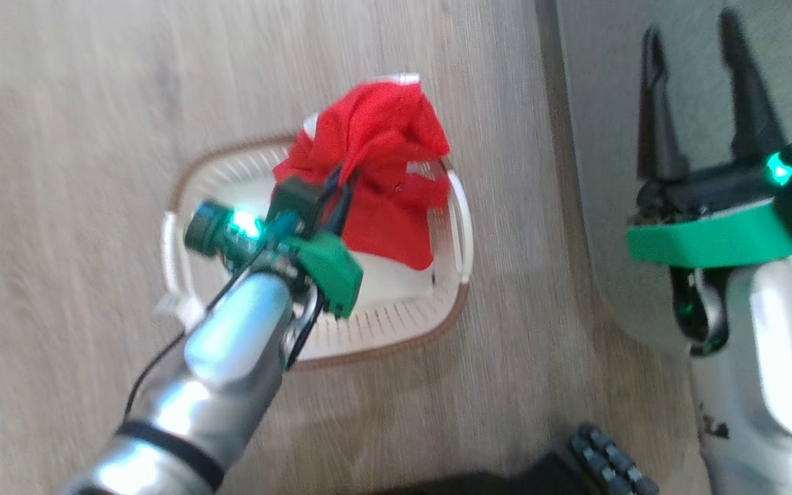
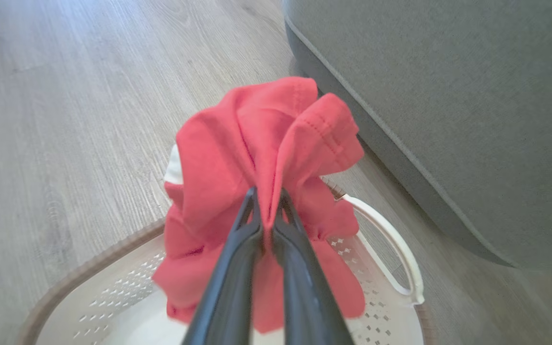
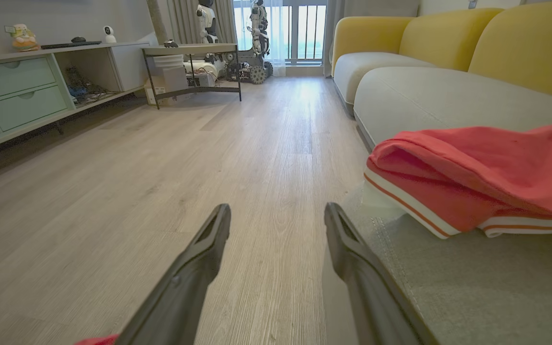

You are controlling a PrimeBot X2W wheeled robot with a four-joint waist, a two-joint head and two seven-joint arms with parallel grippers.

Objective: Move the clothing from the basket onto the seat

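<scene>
My left hand (image 2: 266,196) is pinched tight on a fold of the red shirt (image 2: 261,139). The shirt is bunched up over the white basket (image 2: 113,282), with its lower folds hanging down inside. The basket sits on the wood floor (image 1: 59,206), just beside the grey sofa (image 2: 448,96). My right hand (image 3: 277,210) is spread wide with nothing in it, at the sofa's front edge. A second red shirt (image 3: 472,177), with white stripes, lies on the sofa seat.

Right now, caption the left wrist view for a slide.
Left gripper shut on a red garment over the white basket, grey sofa beside.
</scene>
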